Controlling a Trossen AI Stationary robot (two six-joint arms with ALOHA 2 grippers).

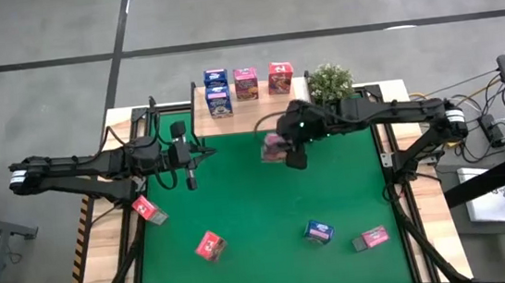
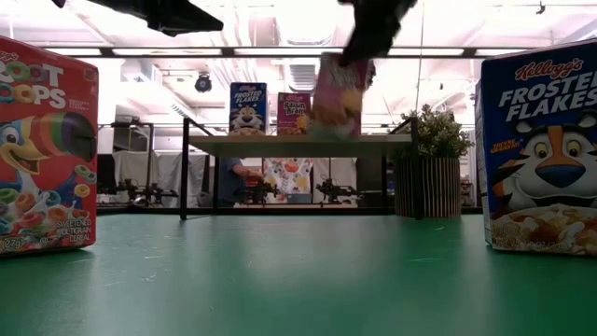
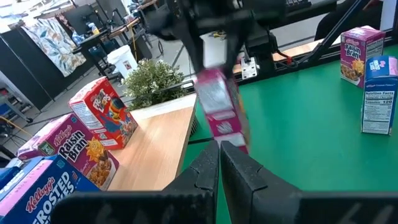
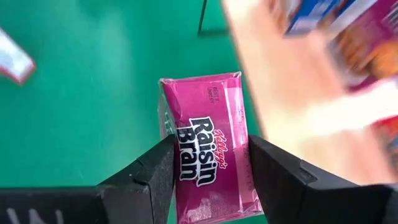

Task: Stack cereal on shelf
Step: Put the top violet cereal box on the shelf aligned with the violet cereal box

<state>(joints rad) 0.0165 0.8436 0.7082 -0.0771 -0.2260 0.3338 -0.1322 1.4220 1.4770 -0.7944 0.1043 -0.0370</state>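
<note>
— Where is your box right now?

— Your right gripper (image 4: 208, 165) has the pink Raisin Bran box (image 4: 208, 143) pinched between its two fingers, lifted off the green mat (image 1: 259, 206) and hanging just in front of the shelf (image 1: 250, 112). Four boxes already stand on the board; four more lie on the mat.

— How will it handle?

— Judge it light and hollow: thin card, stiff along the edges, soft in the broad faces. Squeeze hard and the panels will likely dent; squeeze lightly and the glossy print may slide. You hold it by the broad faces, which looks the softer place, as the panels carry the load there.

— And your other arm?

— The left gripper (image 3: 219, 163) waits over the mat's left part, near the shelf's left end, fingers pressed together on nothing.
</note>
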